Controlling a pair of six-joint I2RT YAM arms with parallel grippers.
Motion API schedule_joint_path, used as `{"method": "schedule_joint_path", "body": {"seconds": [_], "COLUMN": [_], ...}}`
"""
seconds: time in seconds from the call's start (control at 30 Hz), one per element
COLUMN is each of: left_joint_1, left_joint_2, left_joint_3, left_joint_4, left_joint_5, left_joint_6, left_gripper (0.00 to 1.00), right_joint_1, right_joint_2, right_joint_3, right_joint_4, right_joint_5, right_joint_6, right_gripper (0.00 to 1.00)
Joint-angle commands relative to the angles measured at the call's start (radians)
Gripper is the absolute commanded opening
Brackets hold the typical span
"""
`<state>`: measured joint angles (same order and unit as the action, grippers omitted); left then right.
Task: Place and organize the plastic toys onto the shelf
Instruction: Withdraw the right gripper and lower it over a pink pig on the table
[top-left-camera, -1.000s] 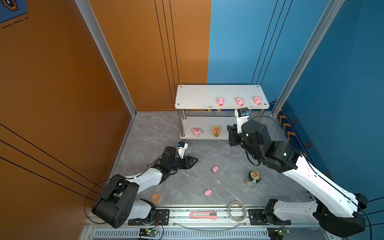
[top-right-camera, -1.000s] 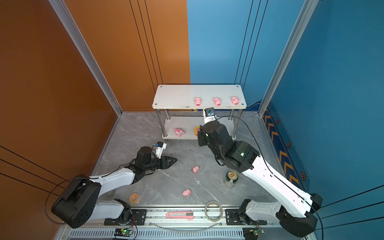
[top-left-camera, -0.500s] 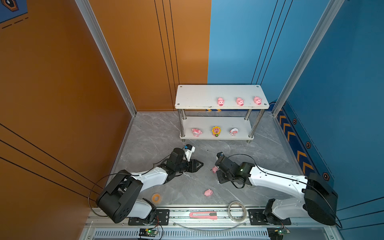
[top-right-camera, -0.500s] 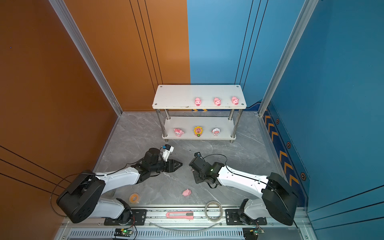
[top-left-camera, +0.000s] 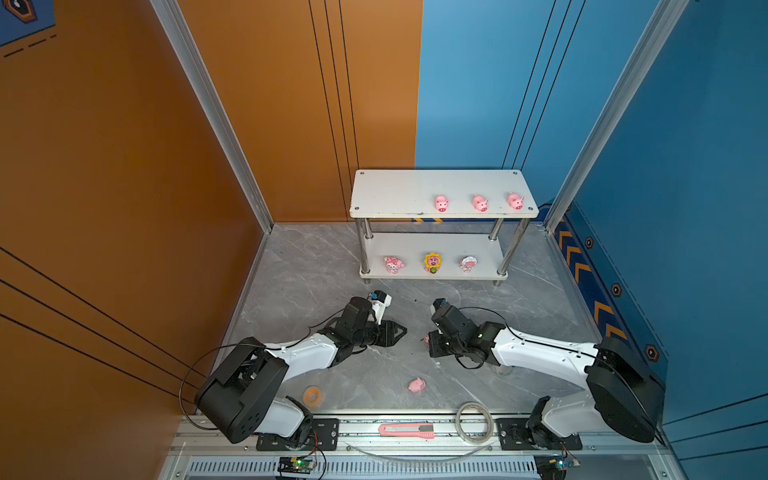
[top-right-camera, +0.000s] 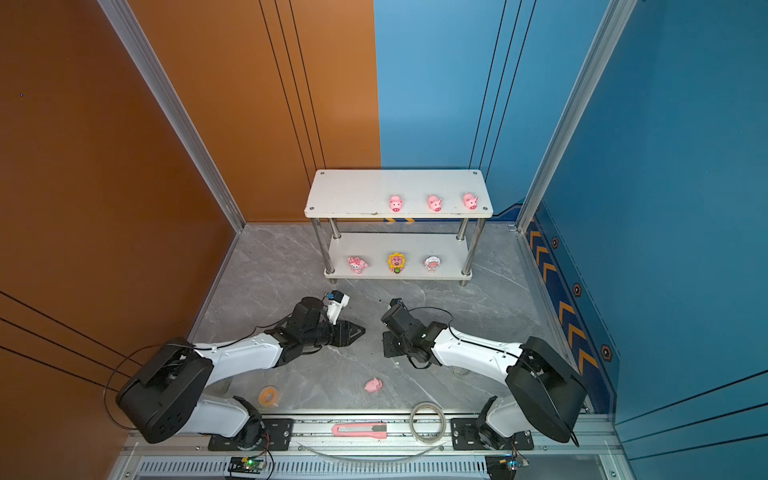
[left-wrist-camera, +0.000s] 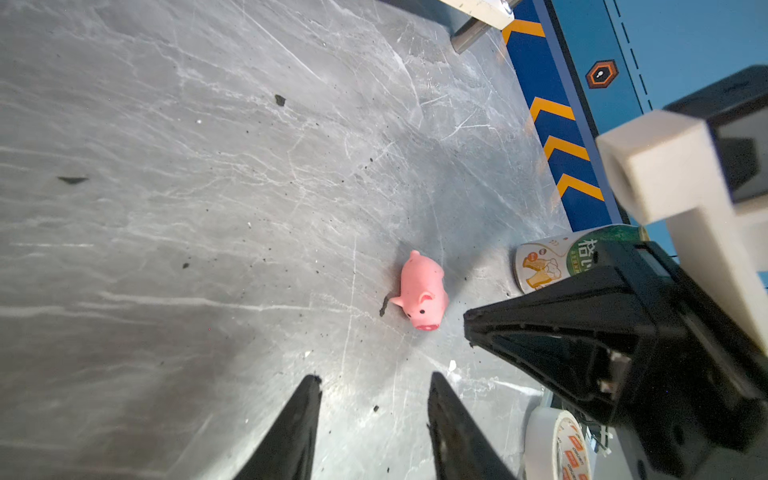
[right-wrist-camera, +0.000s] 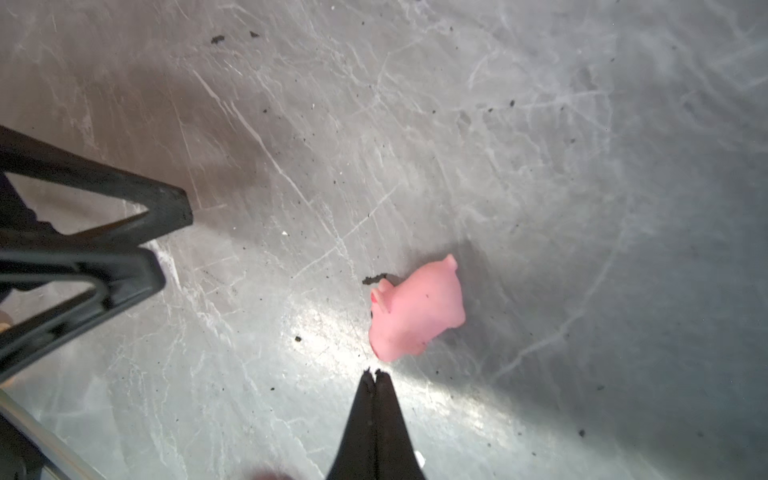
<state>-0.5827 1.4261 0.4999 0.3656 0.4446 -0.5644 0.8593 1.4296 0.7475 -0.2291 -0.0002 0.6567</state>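
Shelf: stood at the back of the worktop; both tiers are seen in both top views.
Upper tier: left shelf pig, middle shelf pig and right shelf pig are lined up near the shelf's front edge, on its right half, well apart, snouts turned forward.
Lower tier: pink-white figurine, sunflower figurine and white-pink figurine are spaced in a row near the shelf's front edge.
Nearer pig: laid on the worktop in front of the shelf, off both tiers.
Farther pig: laid on the worktop, further out from the shelf than both tools.
Right tool: held low in front of the shelf; its fingers are pressed together and nothing is gripped. The tips are set just beside the nearer pig; contact cannot be told.
Left tool: a clear gap is seen between its fingers, with nothing in it. It is pointed toward the nearer pig and is apart from it.
Green can: seen in the left wrist view, partly hidden by the right tool; in both top views it just shows from under the right arm.
Utility knife: laid on the front rail, far from the shelf.
Orange tape roll: laid flat near that rail, on the left arm's side.
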Motion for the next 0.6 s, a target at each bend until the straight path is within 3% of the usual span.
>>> {"method": "schedule_joint_path", "body": {"seconds": [0.0,0.27,0.57], "left_joint_1": [0.000,0.002,0.008], "left_joint_2": [0.023,0.037,0.058], "left_joint_3": [0.032,0.039,0.048], "left_joint_4": [-0.017,-0.015,-0.011], "left_joint_5": [-0.011,0.000,0.015], "left_joint_6": [0.032,0.035,0.036], "left_gripper": [0.45,0.44,0.45], "right_joint_1": [-0.016,-0.034,-0.028], "right_joint_2": [0.027,0.116,-0.031], "right_joint_3": [0.028,0.006,-0.140], "right_joint_4": [0.029,0.071,0.021], "right_joint_5": [0.015,0.021,0.095], "right_joint_6": [0.023,0.040,0.098], "right_gripper": [0.00,0.00,0.00]}}
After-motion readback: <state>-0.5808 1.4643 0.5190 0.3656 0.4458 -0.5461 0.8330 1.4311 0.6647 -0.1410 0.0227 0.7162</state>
